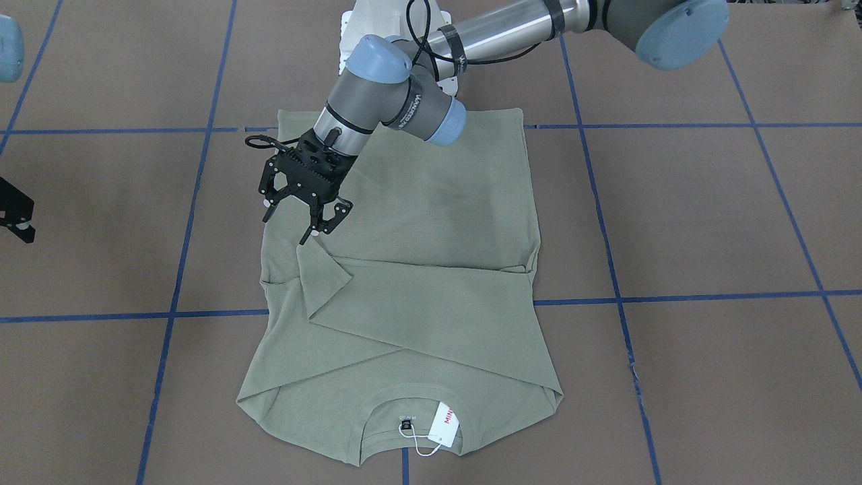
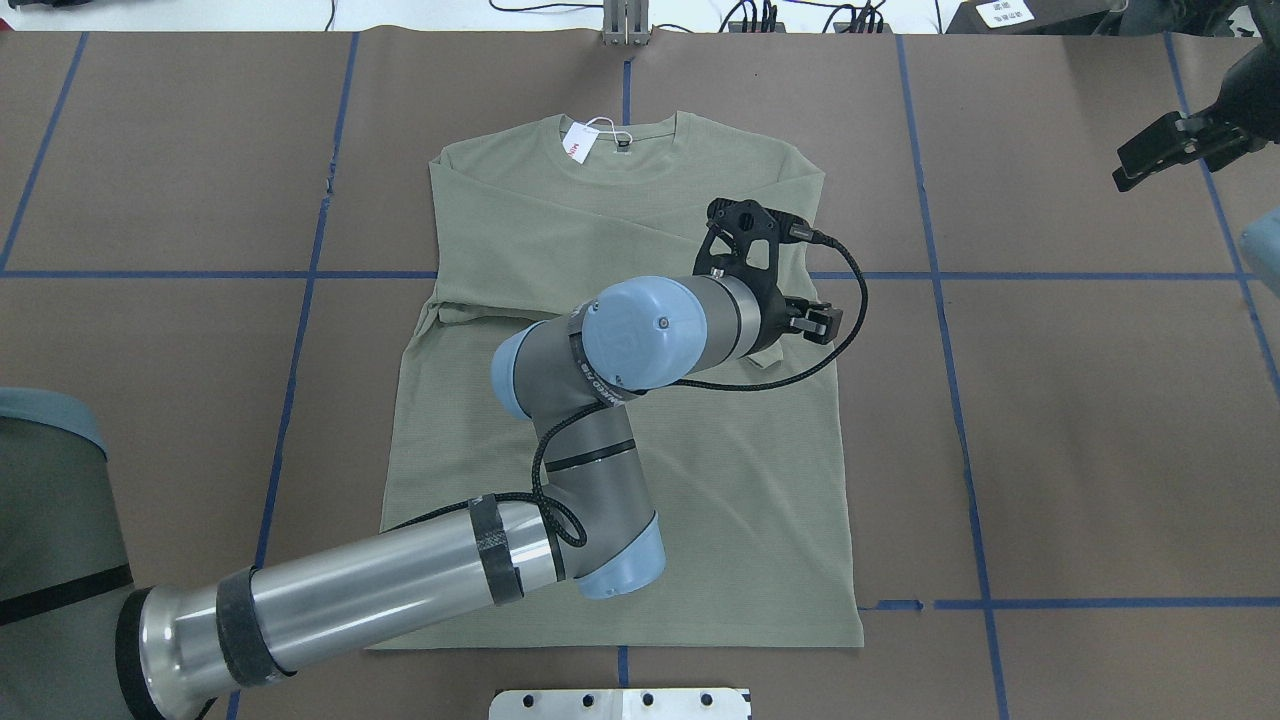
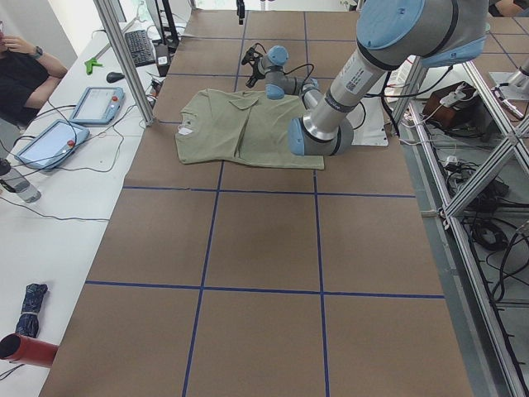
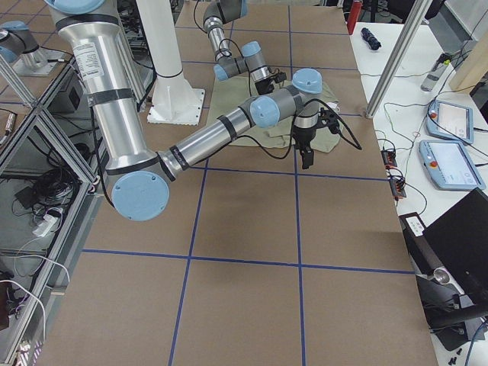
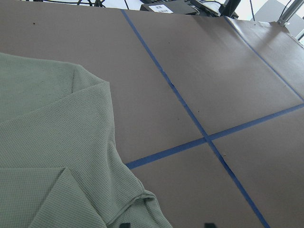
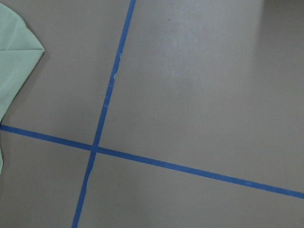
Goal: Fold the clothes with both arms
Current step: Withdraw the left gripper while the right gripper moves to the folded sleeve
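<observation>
Across the middle of the brown surface (image 1: 673, 215), gridded with blue tape lines (image 1: 707, 296), the olive-green shirt (image 1: 438, 202) lies flat. Its hem is toward the robot and its collar (image 1: 411, 405) is on the far side, where the white hang tag (image 1: 446, 423) with red lettering rests. Both sleeves are folded in across the chest, one overlapping the other. The left arm reaches over the shirt from the hem side, and the left claw (image 1: 286, 229) hangs above the garment's edge on the robot's right. Its jaws are spread and empty, with both fingertips over the flat-lying tip of a sleeve cuff (image 1: 313, 266); whether either touches the cloth is not clear. The right claw (image 2: 1160, 155) is well apart from the shirt, over bare surface on the robot's right, and it is spread wide open. Its wrist view shows only tape lines and a corner of the cloth.
</observation>
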Controlling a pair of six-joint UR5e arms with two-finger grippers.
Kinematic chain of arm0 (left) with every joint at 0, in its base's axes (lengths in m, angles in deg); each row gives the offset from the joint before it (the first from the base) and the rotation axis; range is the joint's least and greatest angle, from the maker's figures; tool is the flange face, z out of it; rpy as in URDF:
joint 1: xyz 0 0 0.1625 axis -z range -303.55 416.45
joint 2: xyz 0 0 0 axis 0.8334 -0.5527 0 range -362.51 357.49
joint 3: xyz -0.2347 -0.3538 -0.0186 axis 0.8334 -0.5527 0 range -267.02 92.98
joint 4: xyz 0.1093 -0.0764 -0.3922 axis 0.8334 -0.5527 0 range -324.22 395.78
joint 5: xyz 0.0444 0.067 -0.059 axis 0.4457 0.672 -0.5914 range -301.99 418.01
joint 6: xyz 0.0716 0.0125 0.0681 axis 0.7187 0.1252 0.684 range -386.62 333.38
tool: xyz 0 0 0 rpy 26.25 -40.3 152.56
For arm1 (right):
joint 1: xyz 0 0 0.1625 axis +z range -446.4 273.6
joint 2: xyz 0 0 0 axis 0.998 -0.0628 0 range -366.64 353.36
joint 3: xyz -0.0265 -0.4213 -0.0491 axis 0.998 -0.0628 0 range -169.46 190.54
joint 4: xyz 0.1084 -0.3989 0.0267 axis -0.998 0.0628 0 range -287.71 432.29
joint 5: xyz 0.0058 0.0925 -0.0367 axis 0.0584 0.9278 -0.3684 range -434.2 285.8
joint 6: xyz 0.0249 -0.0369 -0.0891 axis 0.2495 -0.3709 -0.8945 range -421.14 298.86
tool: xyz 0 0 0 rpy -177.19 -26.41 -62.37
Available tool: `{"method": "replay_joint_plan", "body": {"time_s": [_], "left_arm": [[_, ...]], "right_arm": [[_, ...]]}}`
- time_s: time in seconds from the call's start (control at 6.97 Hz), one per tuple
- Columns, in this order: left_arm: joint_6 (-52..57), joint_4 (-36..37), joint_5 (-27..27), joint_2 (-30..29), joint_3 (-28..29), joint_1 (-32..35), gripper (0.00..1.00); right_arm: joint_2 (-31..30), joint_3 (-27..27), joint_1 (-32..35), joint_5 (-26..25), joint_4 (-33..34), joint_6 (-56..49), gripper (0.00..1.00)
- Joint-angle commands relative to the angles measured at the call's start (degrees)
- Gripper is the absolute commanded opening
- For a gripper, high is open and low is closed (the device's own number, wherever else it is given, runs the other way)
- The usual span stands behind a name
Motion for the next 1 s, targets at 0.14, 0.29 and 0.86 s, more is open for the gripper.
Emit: {"method": "replay_joint_plan", "body": {"time_s": [0.14, 0.29, 0.86], "left_arm": [[7.78, 22.34, -15.68, 7.38, -13.46, 10.77, 1.00], [11.05, 23.96, -18.24, 15.09, -20.92, 14.99, 1.00], [29.34, 22.93, -30.72, 30.09, -28.55, 27.41, 1.00]], "right_arm": [[7.18, -4.56, -7.04, -0.74, -7.61, 5.62, 1.00], [9.92, -4.57, -11.51, -4.31, -7.78, 12.71, 1.00], [25.98, -16.21, -30.77, -25.57, -6.91, 32.25, 0.93]]}}
